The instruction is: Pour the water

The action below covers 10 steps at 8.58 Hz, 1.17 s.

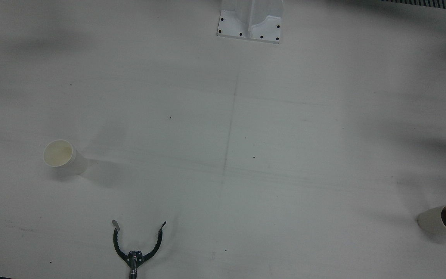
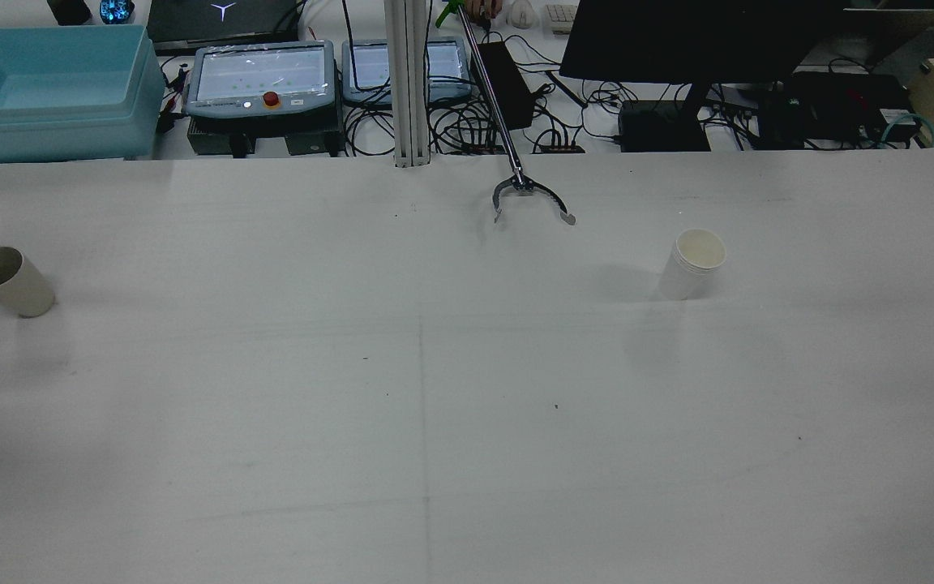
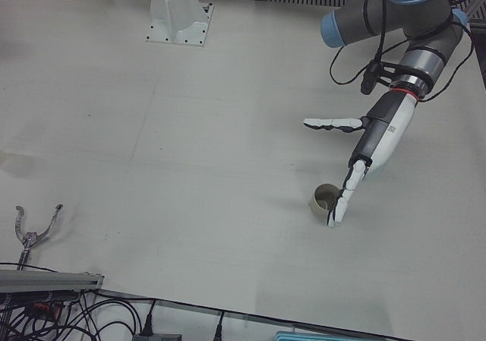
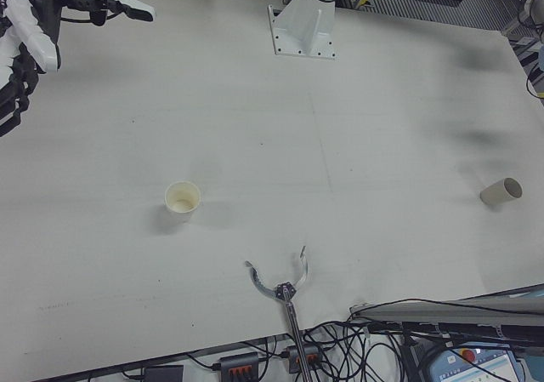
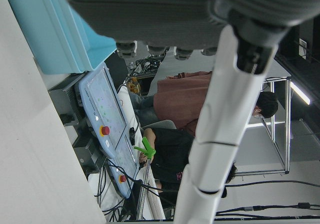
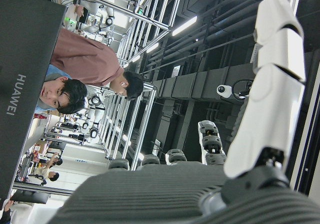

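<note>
Left hand [image 3: 363, 153] open, fingers spread, holds nothing, hangs well higher than grey paper cup [image 3: 323, 200] standing on table [image 3: 228, 128], left half. Right hand [image 4: 30, 25] raised at table's far right edge, fingers splayed, empty. White paper cup [image 4: 182, 199] upright on right half, well apart. Reacher-grabber claw [image 1: 136, 242], jaws apart, rests near operators' edge.

light: even, overhead | shadows: soft, blurred on table [image 1: 323, 116] | focus: slightly soft
</note>
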Available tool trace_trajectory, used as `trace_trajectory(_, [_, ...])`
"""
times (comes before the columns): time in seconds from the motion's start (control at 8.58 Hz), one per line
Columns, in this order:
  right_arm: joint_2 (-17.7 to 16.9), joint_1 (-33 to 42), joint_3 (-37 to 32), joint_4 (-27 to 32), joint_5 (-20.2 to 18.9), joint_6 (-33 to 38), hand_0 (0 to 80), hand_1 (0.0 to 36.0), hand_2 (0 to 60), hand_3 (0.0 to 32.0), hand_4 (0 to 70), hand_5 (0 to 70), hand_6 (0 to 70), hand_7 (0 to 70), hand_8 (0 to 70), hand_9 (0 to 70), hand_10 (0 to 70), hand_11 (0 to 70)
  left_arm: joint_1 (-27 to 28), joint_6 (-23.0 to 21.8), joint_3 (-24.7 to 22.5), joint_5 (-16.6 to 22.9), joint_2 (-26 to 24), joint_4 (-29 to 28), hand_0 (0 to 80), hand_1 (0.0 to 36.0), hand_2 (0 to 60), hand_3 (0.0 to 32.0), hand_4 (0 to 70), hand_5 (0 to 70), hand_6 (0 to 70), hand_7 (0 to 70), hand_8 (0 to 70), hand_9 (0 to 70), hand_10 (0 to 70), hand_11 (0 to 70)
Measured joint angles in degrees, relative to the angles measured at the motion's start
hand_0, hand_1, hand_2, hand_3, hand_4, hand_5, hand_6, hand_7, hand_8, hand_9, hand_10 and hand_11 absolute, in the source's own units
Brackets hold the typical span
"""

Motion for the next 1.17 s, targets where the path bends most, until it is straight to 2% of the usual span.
trace_trajectory(0.12, [-0.35, 0.10, 0.26, 0.00, -0.37, 0.03, 50.8, 21.2, 18.2, 5.4, 4.0, 8.0, 3.2, 5.0, 0.0, 0.0, 0.0, 0.0, -0.03, 0.00, -0.07, 0.01, 0.07, -0.32, 60.3, 24.2, 0.0, 7.6, 0.0, 0.0, 0.0, 1.6, 0.0, 0.0, 0.7, 4.1])
trace_trajectory(0.23, [-0.16, -0.18, -0.42, 0.00, -0.43, -0.07, 50.4, 19.7, 14.4, 5.6, 3.6, 7.6, 3.0, 4.5, 0.0, 0.0, 0.0, 0.0, -0.13, -0.04, 0.15, 0.09, 0.20, -1.37, 52.3, 21.0, 4.9, 7.8, 0.0, 0.0, 0.0, 1.5, 0.0, 0.0, 0.3, 2.9])
trace_trajectory(0.35, [0.34, -0.30, -1.29, 0.00, -0.43, -0.23, 50.4, 19.3, 13.2, 5.8, 3.8, 7.7, 3.0, 4.5, 0.0, 0.0, 0.0, 0.0, -0.15, -0.12, 0.35, 0.11, 0.24, -1.90, 60.9, 22.7, 0.0, 8.2, 0.0, 0.0, 0.0, 0.8, 0.0, 0.0, 0.6, 3.8])
trace_trajectory(0.47, [0.65, -0.19, -1.68, 0.00, -0.46, -0.25, 48.8, 16.4, 8.6, 6.4, 3.1, 7.2, 2.6, 4.0, 0.0, 0.0, 0.0, 0.0, -0.16, -0.19, 0.32, 0.15, 0.25, -2.00, 51.5, 20.7, 5.6, 8.6, 0.0, 0.0, 0.0, 0.6, 0.0, 0.0, 0.1, 2.5])
trace_trajectory(0.58, [0.82, -0.01, -1.84, 0.00, -0.50, -0.20, 50.9, 17.7, 5.4, 6.2, 4.3, 7.7, 2.6, 4.0, 0.0, 0.0, 0.0, 0.0, -0.21, -0.24, -0.24, 0.15, 0.30, -1.46, 57.6, 21.1, 0.0, 8.8, 0.0, 0.0, 0.0, 0.1, 0.0, 0.0, 0.4, 3.3])
trace_trajectory(0.7, [0.87, 0.05, -1.86, 0.03, -0.52, -0.12, 48.9, 16.1, 7.7, 6.2, 3.6, 7.5, 2.5, 3.9, 0.0, 0.0, 0.0, 0.0, -0.23, -0.29, -0.81, 0.16, 0.37, -1.05, 50.5, 18.6, 4.2, 8.6, 0.0, 0.0, 0.0, 0.7, 0.0, 0.0, 0.0, 2.2])
trace_trajectory(0.82, [0.81, 0.16, -1.83, 0.05, -0.53, -0.07, 51.5, 17.9, 4.2, 5.8, 5.8, 7.5, 2.7, 3.9, 0.0, 0.0, 0.0, 0.0, -0.24, -0.28, -1.35, 0.15, 0.43, -0.55, 60.0, 21.6, 0.0, 8.8, 0.0, 0.0, 0.0, 0.2, 0.0, 0.0, 0.3, 3.4])
trace_trajectory(0.93, [0.80, 0.35, -1.69, 0.08, -0.56, -0.04, 49.6, 16.9, 7.9, 5.6, 5.6, 7.4, 2.7, 4.0, 0.0, 0.0, 0.0, 0.0, -0.22, -0.30, -1.95, 0.16, 0.61, -0.16, 50.8, 19.3, 3.8, 8.6, 0.0, 0.0, 0.0, 0.8, 0.0, 0.0, 0.1, 2.4])
trace_trajectory(1.05, [0.78, 0.56, -1.56, 0.08, -0.59, -0.03, 50.3, 17.5, 8.0, 5.2, 7.3, 7.7, 2.8, 4.1, 0.0, 0.0, 0.0, 0.0, -0.23, -0.30, -2.40, 0.16, 0.90, 0.01, 56.8, 21.4, 0.0, 8.4, 0.0, 0.0, 0.0, 0.9, 0.0, 0.0, 0.3, 3.2])
trace_trajectory(1.17, [0.76, 0.74, -1.47, 0.08, -0.61, -0.03, 49.8, 17.2, 8.5, 5.2, 7.5, 7.5, 2.8, 4.1, 0.0, 0.0, 0.0, 0.0, -0.21, -0.36, -2.77, 0.16, 1.40, -0.07, 53.1, 20.8, 2.2, 8.2, 0.0, 0.0, 0.0, 1.3, 0.0, 0.0, 0.2, 2.8])
